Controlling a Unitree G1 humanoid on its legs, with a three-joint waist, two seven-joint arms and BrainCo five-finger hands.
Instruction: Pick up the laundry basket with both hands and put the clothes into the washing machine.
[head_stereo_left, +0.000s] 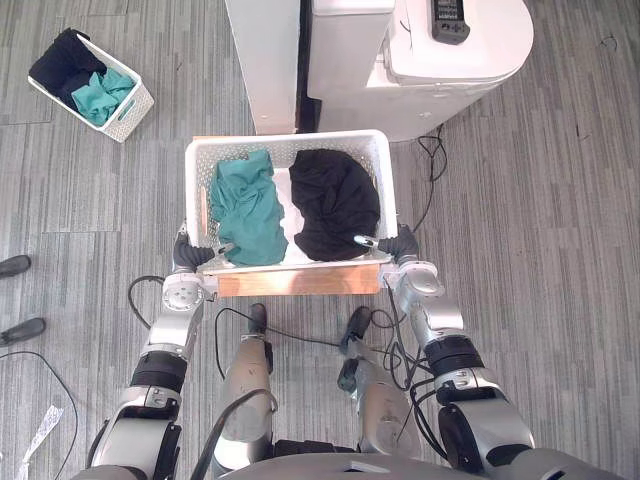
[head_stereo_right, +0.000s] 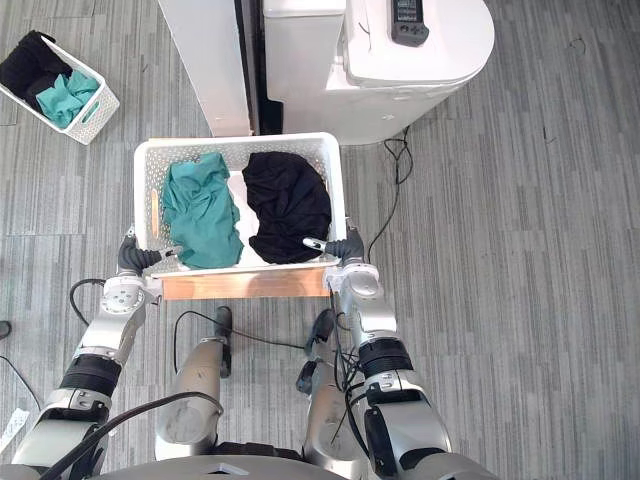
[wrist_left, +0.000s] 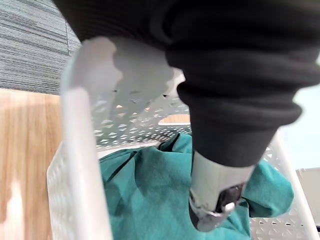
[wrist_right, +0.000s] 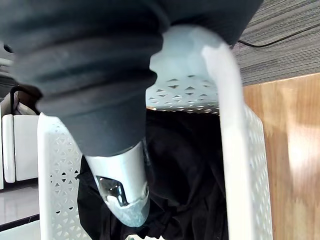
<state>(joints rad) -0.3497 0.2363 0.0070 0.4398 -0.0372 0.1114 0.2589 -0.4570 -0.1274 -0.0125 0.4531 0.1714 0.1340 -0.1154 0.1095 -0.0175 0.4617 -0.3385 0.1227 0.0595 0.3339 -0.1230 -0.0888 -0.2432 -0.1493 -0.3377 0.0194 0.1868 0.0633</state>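
Note:
A white laundry basket (head_stereo_left: 290, 137) stands on a low wooden table (head_stereo_left: 300, 282) in front of me. Inside it a teal garment (head_stereo_left: 245, 205) lies on the left and a black garment (head_stereo_left: 335, 200) on the right. My left hand (head_stereo_left: 192, 255) is at the near left corner, its thumb (wrist_left: 215, 190) hooked over the rim (wrist_left: 82, 165) onto the teal cloth. My right hand (head_stereo_left: 402, 244) is at the near right corner, its thumb (wrist_right: 120, 180) inside the rim (wrist_right: 235, 140) on the black cloth. The other fingers of both hands are outside the basket. The white washing machine (head_stereo_left: 450, 70) stands just beyond.
A tall white panel (head_stereo_left: 265, 60) stands left of the machine, close behind the basket. A dark handset (head_stereo_left: 449, 20) lies on the machine's top. A smaller white basket (head_stereo_left: 128, 112) with dark and teal clothes sits on the floor at far left. A person's shoes (head_stereo_left: 20, 330) show at the left edge.

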